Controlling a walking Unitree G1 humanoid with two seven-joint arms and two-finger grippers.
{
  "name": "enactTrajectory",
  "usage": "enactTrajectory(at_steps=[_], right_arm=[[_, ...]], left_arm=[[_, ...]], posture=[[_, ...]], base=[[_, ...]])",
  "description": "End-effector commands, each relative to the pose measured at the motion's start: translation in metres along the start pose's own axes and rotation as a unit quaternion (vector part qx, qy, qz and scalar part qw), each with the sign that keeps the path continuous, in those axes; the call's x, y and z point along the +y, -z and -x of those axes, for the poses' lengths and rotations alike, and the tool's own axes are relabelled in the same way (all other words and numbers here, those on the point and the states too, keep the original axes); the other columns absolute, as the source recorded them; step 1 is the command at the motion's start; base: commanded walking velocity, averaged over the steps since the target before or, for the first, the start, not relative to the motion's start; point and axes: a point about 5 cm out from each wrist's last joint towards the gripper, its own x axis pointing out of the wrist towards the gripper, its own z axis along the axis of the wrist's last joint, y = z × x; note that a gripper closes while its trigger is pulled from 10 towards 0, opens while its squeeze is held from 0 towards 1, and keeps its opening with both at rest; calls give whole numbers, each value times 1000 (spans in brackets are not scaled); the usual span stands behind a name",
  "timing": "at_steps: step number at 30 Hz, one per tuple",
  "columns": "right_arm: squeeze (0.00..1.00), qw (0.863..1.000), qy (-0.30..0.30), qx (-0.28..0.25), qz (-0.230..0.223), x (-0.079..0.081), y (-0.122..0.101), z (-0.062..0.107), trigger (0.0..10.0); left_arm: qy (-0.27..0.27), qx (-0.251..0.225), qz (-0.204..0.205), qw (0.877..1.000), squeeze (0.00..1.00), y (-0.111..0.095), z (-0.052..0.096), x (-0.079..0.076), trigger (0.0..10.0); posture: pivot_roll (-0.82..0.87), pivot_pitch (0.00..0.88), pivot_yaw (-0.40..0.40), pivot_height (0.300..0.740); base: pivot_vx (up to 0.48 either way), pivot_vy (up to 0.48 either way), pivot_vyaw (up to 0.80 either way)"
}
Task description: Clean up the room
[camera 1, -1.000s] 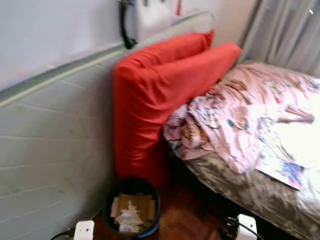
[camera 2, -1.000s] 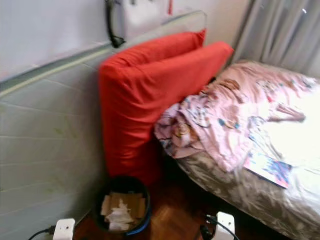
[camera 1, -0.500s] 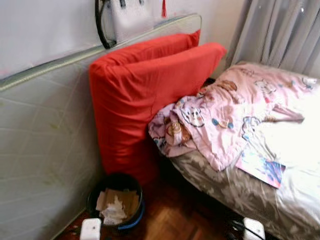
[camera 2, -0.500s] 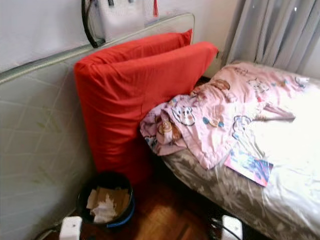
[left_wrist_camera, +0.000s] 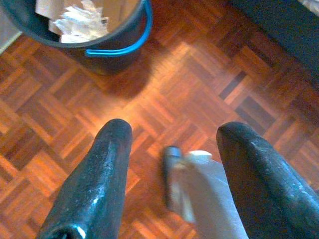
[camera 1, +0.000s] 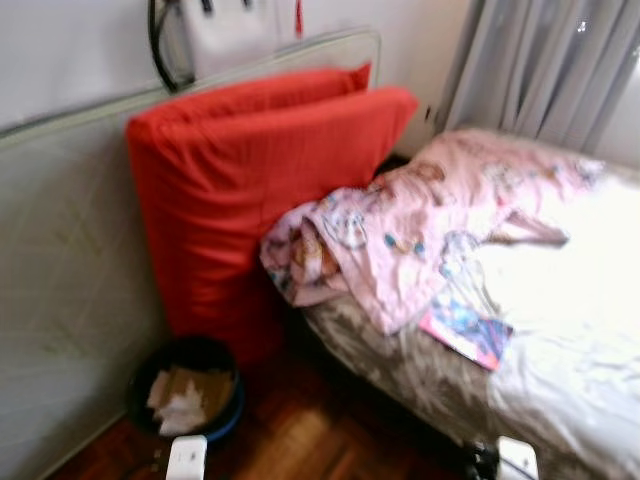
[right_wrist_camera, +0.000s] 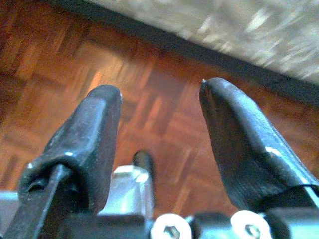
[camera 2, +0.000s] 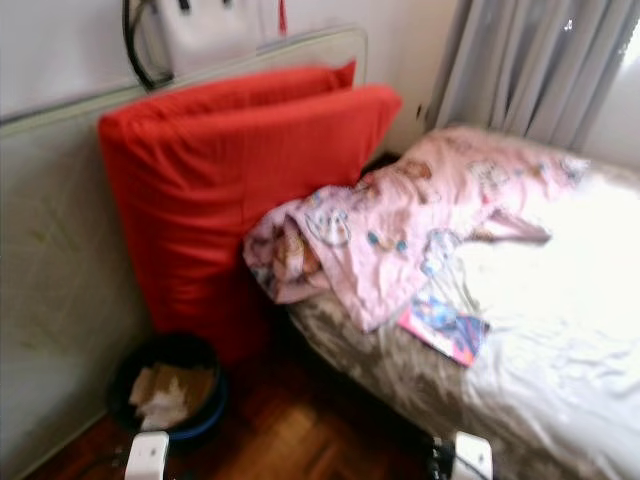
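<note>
A crumpled pink blanket (camera 1: 420, 235) lies on the bed (camera 1: 590, 340), with a colourful booklet (camera 1: 466, 336) near the bed's edge. Two big red cushions (camera 1: 250, 190) lean upright between the bed and a grey mattress (camera 1: 60, 260) that stands against the wall. On the parquet below them sits a dark bin (camera 1: 186, 396) with a blue handle, holding paper and cardboard. My left gripper (left_wrist_camera: 172, 144) hangs open over the floor close to the bin (left_wrist_camera: 94, 30). Above the floor beside the bed's edge (right_wrist_camera: 224, 30), my right gripper (right_wrist_camera: 159, 104) is open and holds nothing.
A white bag (camera 1: 215, 30) with a black strap hangs on the wall above the cushions. Grey curtains (camera 1: 540, 70) hang behind the bed. Parquet floor (camera 1: 300, 440) runs between the bin and the bed. The tops of my two arms (camera 1: 187, 460) show at the bottom.
The whole picture has shifted left, so the camera has turned right; more of the bed is in view. Nothing in the room has moved.
</note>
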Motion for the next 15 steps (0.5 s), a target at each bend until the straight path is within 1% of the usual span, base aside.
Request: enactTrajectory(at_steps=[1, 2, 15], right_arm=[[0, 1000, -7, 5, -7, 8, 2, -1, 10000], [0, 1000, -7, 6, -8, 8, 2, -1, 10000], [0, 1000, -5, 6, -14, 7, 2, -1, 10000]], left_arm=[[-13, 13, -2, 1000, 0, 7, 3, 10, 10000], [-13, 13, -1, 1000, 0, 7, 3, 10, 10000], [-18, 22, 7, 1000, 0, 13, 5, 11, 10000]], posture=[[81, 0, -34, 738], [81, 0, -34, 738], [83, 11, -37, 738]], base=[[0, -379, 0], [0, -379, 0], [0, -378, -717]])
